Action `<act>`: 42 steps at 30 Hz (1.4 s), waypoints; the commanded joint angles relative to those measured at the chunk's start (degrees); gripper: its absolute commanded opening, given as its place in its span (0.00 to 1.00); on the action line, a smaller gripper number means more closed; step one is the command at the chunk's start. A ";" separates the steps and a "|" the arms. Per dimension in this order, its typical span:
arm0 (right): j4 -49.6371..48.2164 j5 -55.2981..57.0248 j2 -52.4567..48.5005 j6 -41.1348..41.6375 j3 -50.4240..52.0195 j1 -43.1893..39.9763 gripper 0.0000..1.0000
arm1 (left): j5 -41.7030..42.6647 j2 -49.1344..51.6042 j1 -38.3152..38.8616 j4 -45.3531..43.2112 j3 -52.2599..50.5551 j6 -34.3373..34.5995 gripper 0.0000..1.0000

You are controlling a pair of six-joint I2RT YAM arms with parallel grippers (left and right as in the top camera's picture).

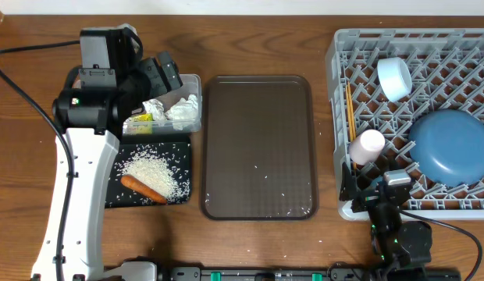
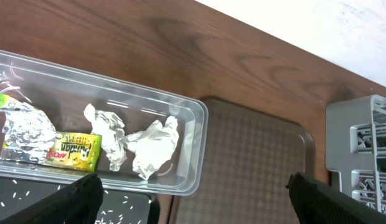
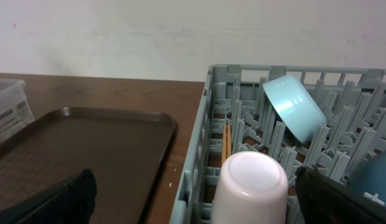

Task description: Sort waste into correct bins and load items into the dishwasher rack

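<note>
Above the clear tub [image 2: 194, 124], the left hand [image 2: 196, 194] is hovering wide open and empty, and could clip the rim, spilling napkins [image 2: 152, 146].

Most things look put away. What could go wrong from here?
1. The pinkish-white cup stands at the near edge of the grey plastic rack, right in front of the open right pincer; a careless move could knock it over.
2. A few loose white rice grains lie on the brown serving tray; they look too small to pinch and may get left.
3. The open left pincer hangs over the clear plastic tub and might catch its rim.
</note>
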State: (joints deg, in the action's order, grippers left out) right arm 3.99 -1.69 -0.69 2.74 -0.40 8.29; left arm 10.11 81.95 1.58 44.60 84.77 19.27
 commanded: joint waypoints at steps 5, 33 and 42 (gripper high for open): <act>0.28 0.59 0.37 -0.66 0.09 -0.39 0.99 | -0.52 -0.74 -0.15 0.09 0.31 -0.15 0.97; 0.28 0.59 0.37 -0.68 0.09 -0.39 0.99 | -0.52 -53.55 0.42 0.33 0.31 -0.17 0.97; 0.28 0.59 0.37 -0.68 0.09 -0.39 0.99 | -0.52 -59.36 0.42 0.33 -2.34 -0.17 0.97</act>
State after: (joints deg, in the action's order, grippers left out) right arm 4.01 -1.52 -0.69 2.74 -0.40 8.29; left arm 10.09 24.03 1.78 44.97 84.33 19.27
